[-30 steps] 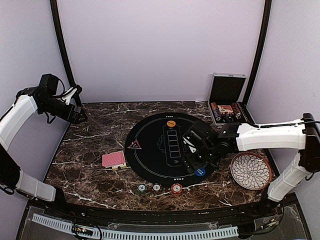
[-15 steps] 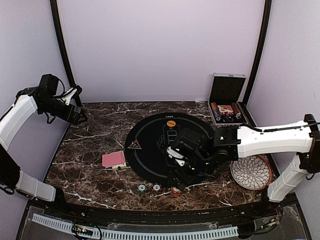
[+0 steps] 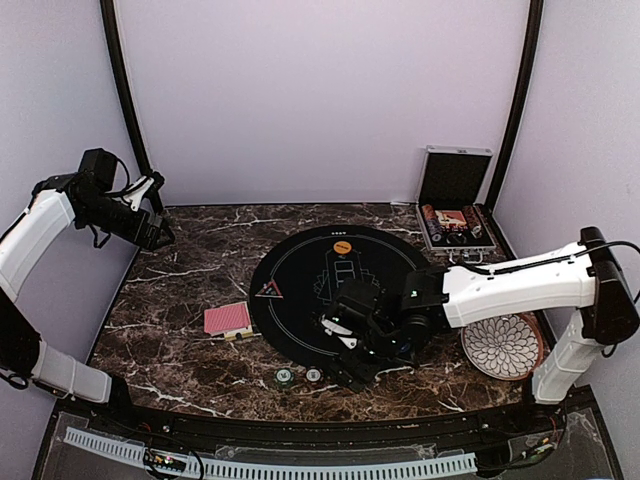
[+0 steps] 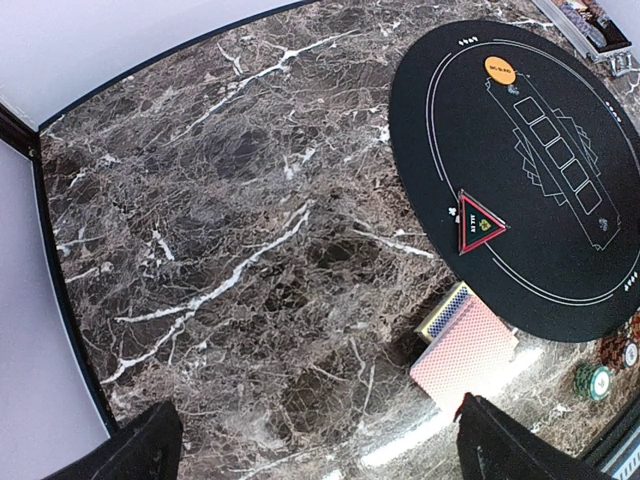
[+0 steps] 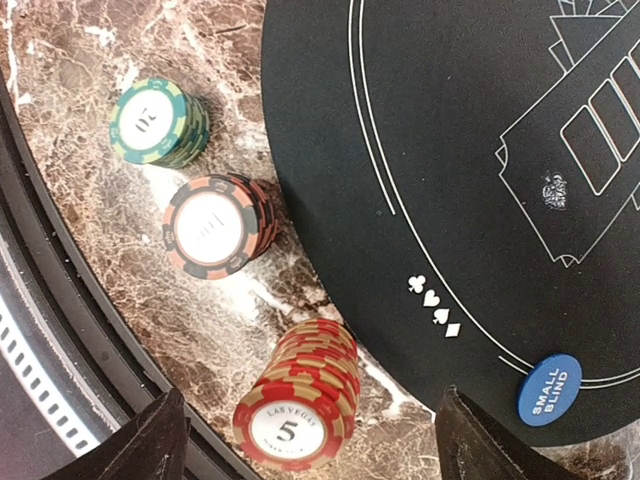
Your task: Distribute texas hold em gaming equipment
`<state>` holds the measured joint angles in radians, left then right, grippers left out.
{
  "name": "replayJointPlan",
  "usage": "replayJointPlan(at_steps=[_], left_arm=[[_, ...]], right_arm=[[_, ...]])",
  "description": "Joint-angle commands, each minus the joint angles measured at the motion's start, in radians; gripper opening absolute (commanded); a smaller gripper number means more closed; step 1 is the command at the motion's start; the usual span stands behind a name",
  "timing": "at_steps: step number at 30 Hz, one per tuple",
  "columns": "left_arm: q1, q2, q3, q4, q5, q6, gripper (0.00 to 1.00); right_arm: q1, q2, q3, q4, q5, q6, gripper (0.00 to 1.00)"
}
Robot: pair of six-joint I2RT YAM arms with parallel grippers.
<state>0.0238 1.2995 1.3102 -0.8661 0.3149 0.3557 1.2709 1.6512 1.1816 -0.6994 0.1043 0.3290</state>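
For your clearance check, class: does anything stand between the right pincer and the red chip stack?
Nothing visible does. The open right pincer hangs over the red stack, one finger each side; the pink stack stands apart.

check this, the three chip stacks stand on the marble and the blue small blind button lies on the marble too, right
No: the blue small blind button lies on the black mat, just inside its edge, as the right wrist view shows. The green stack, the pink stack and the red stack do stand on the marble.
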Motion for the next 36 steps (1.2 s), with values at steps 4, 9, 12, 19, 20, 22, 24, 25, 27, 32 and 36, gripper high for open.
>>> replayJointPlan(at_steps=[4, 9, 12, 19, 20, 22, 24, 25, 27, 32, 36], left_arm=[[-0.002, -0.027, 0.023, -0.032, 0.009, 0.011, 0.99], [-0.002, -0.027, 0.024, -0.031, 0.009, 0.011, 0.99], [-0.002, -0.026, 0.027, -0.033, 0.01, 0.011, 0.99], [-0.002, -0.028, 0.029, -0.033, 0.008, 0.012, 0.99], [-0.002, -0.028, 0.029, -0.034, 0.007, 0.012, 0.99], [-0.002, -0.028, 0.029, -0.034, 0.006, 0.013, 0.99], [-0.002, -0.029, 0.029, -0.034, 0.006, 0.014, 0.99], [-0.002, -0.029, 0.029, -0.034, 0.005, 0.014, 0.99], [-0.002, -0.029, 0.028, -0.034, 0.004, 0.014, 0.99], [-0.002, -0.031, 0.029, -0.034, 0.005, 0.015, 0.99], [-0.002, -0.031, 0.029, -0.035, 0.005, 0.014, 0.99]], right_arm=[[0.005, 0.032, -0.011, 0.029, -0.01, -0.014, 0.85], [0.005, 0.04, -0.028, 0.029, 0.004, -0.019, 0.84], [0.006, 0.044, -0.037, 0.035, 0.005, -0.019, 0.83], [0.005, 0.051, -0.043, 0.042, 0.001, -0.019, 0.77], [0.006, 0.053, -0.043, 0.042, 0.001, -0.019, 0.76], [0.006, 0.052, -0.04, 0.044, 0.002, -0.018, 0.73], [0.005, 0.054, -0.041, 0.043, 0.001, -0.019, 0.7], [0.005, 0.057, -0.042, 0.044, 0.001, -0.019, 0.69], [0.006, 0.06, -0.044, 0.044, 0.006, -0.019, 0.69], [0.005, 0.059, -0.033, 0.037, 0.016, -0.021, 0.67], [0.005, 0.067, -0.035, 0.035, 0.019, -0.025, 0.68]])
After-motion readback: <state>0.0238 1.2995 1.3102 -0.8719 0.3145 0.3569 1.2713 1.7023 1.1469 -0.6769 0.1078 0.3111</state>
